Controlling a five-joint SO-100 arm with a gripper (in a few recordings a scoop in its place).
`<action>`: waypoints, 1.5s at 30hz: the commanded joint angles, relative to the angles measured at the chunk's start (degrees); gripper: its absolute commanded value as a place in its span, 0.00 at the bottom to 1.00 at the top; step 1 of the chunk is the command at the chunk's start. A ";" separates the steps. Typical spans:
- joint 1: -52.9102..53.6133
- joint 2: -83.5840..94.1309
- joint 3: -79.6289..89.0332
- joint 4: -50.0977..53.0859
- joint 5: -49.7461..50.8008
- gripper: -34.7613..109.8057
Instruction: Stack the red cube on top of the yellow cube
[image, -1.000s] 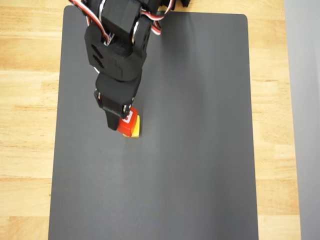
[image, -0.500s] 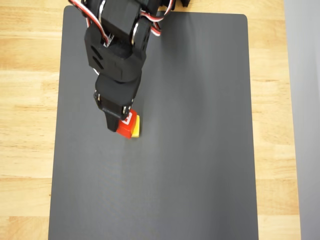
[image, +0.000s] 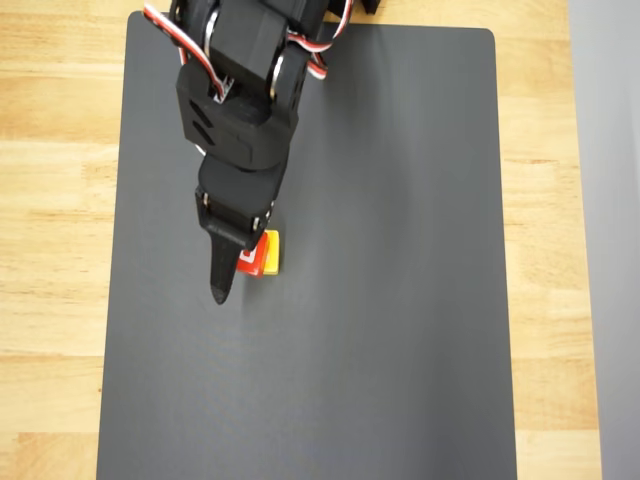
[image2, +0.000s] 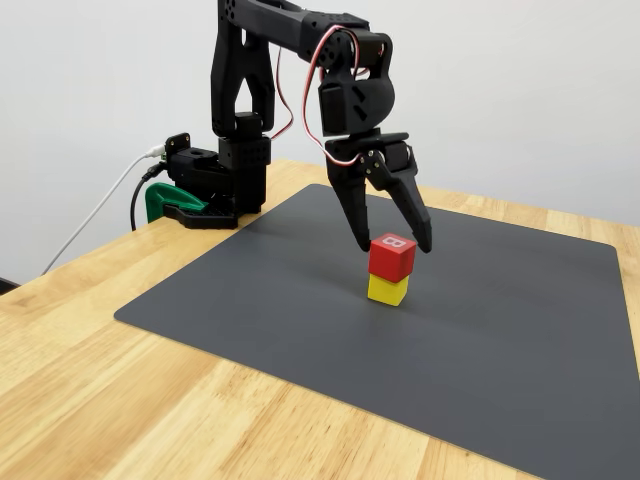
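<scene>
Fixed view: the red cube (image2: 392, 257), its white "B" facing up, sat on top of the yellow cube (image2: 387, 290), the two forming a slightly offset stack on the dark mat (image2: 520, 330) that covered the wooden counter (image2: 120, 400). The black arm's hand (image2: 393, 243) stood over the stack with its jaws spread; one fingertip hung to the left of the red cube and the other behind its right upper edge, and from this angle it could not be told whether either touched it. The hand was released and grasped nothing. The arm's base, beside a green clamp (image2: 160, 201), was fixed at the far left edge of the counter. Overhead view: the hand (image: 238, 272) reached down the picture from the top edge of the mat (image: 400, 300), covering part of the red cube (image: 254, 261); a strip of the yellow cube (image: 272, 255) showed along its right side.
</scene>
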 joint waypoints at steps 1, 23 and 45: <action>-0.09 1.76 -1.32 1.14 -0.35 0.50; -8.88 1.32 0.26 5.80 -2.64 0.58; -15.82 28.13 30.41 -19.34 -2.11 0.51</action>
